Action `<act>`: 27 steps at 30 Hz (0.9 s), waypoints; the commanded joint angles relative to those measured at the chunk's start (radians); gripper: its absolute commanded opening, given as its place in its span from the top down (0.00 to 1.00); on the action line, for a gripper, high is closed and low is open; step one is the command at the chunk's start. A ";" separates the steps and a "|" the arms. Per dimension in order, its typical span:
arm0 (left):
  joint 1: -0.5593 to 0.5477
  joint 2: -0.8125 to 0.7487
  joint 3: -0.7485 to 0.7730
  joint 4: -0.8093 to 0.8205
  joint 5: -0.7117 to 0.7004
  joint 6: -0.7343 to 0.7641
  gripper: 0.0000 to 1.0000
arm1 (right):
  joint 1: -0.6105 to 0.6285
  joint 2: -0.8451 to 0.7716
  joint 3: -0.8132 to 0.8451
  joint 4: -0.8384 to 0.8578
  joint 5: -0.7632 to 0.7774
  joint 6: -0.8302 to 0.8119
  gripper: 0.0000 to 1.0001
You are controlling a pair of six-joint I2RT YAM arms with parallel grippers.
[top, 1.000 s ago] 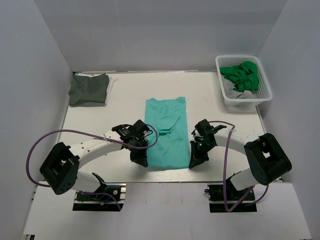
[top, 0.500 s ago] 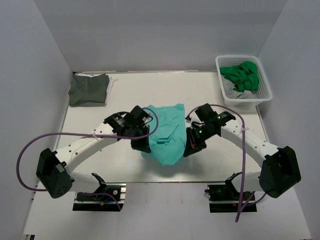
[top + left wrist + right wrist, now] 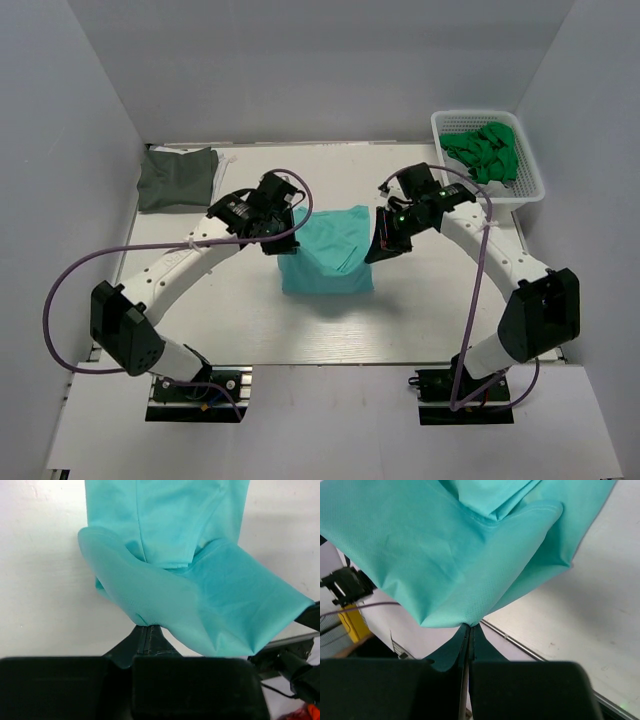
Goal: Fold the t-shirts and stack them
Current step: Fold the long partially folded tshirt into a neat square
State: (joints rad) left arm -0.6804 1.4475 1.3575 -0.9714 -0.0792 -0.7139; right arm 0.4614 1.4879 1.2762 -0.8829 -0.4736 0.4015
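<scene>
Now, pinched tight: left gripper (image 3: 283, 244) and right gripper (image 3: 377, 251) each clamp the soft teal cloth t-shirt (image 3: 328, 258) edge, over the white table (image 3: 430, 310) middle.

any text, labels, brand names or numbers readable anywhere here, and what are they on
None: no word, label, brand, number or sign can be read in any view.
The teal t-shirt, the dark grey-olive t-shirt and the white basket all show plain surfaces with no print.
</scene>
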 commanded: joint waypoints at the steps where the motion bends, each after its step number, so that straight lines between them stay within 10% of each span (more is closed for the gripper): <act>1: 0.038 0.025 0.041 0.051 -0.019 0.027 1.00 | -0.033 0.043 0.078 -0.004 -0.020 -0.016 1.00; 27: 0.231 0.214 0.150 0.375 0.206 0.145 1.00 | -0.188 0.161 0.199 0.249 -0.128 0.085 1.00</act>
State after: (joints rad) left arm -0.4870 1.6398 1.4605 -0.6193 0.1146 -0.5842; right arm 0.2943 1.6283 1.4132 -0.6819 -0.5644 0.4725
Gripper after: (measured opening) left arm 0.022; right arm 0.007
